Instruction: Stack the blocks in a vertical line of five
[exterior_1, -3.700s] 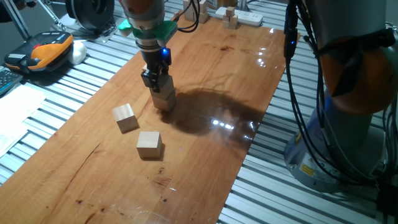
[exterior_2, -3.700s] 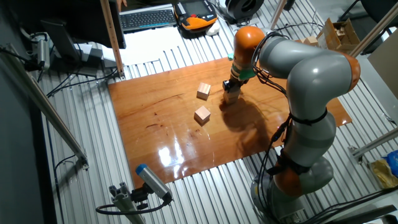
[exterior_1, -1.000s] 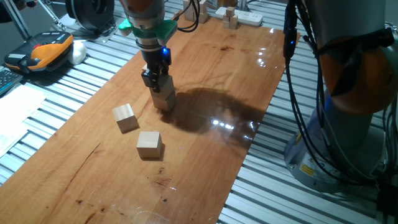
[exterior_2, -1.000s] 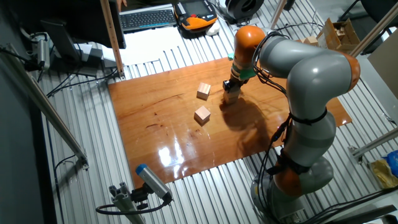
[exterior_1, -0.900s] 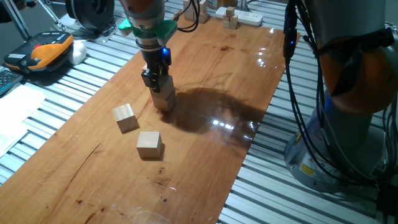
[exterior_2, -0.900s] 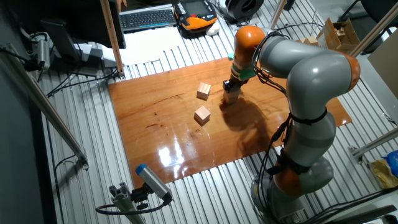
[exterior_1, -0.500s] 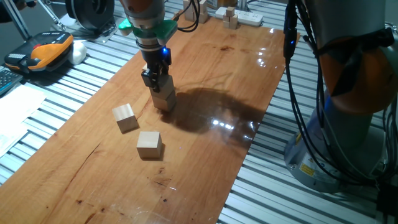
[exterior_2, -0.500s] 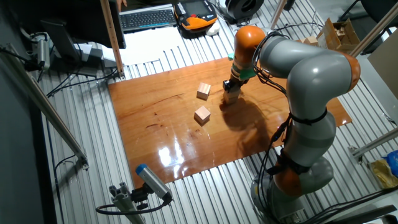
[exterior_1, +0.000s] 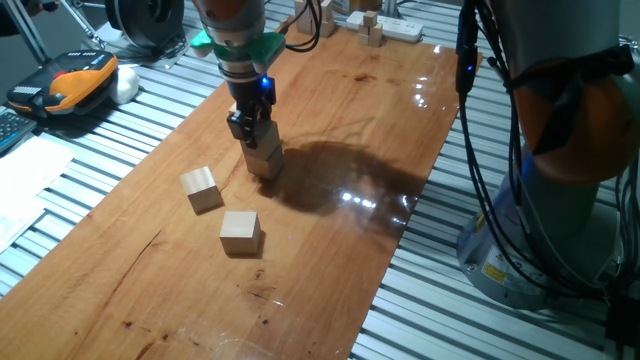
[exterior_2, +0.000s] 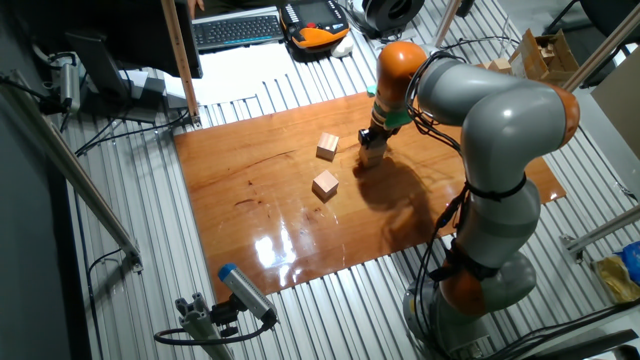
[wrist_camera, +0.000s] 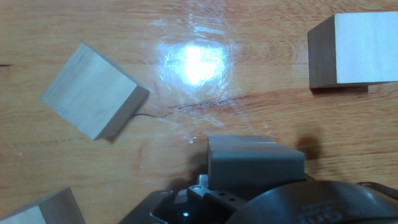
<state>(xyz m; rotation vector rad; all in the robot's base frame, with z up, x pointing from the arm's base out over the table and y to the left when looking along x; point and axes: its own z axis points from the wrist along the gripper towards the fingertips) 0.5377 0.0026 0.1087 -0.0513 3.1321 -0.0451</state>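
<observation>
Nothing has shifted since the earlier frames: your gripper still sits low over the small stack of blocks near the middle of the wooden surface. The fingers are clamped on the top block. Two loose blocks wait nearby: one just left of the stack, another nearer the front edge. From the hand view, a tilted block and a squared one lie below.
</observation>
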